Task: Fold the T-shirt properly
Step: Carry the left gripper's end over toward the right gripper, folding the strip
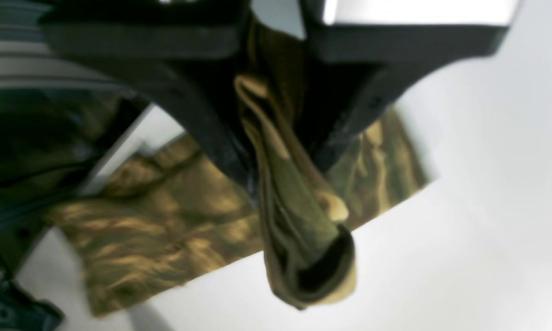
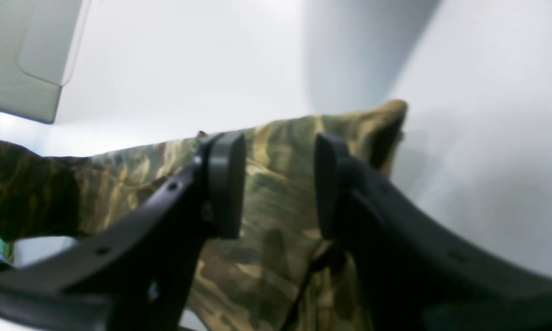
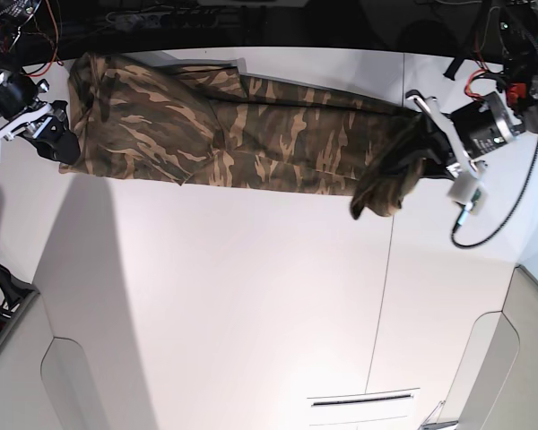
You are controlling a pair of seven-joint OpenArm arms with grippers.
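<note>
Bunched camouflage cloth fills the left wrist view, where the left gripper (image 1: 276, 151) is clamped tight on a thick gathered wad of the T-shirt (image 3: 251, 134), the end of that wad hanging below the jaws like a rolled cuff. At the other end, the right gripper (image 2: 278, 184) stands with its jaws apart and nothing between the pads (image 2: 227, 184); the fabric lies just beyond them, and from the base view that gripper sits right at the shirt's edge. The garment itself lies stretched in a long narrow band across the far side of the white table (image 3: 251, 305), running from one arm to the other, one end raised and crumpled in the left grip, the rest lying flat with some wrinkles. As a judgement, folding looks partly under way: the shirt appears drawn into a lengthwise strip, possibly already doubled along its length, but no compact, squared stack exists yet, so the crosswise folds and the tidying remain. Smooth and pale, the tabletop shows a thin seam line (image 3: 381, 305) across it. Cables (image 3: 511, 202) and dark equipment crowd the far edge, and light grey panels (image 3: 511, 358) sit at the near corners.
</note>
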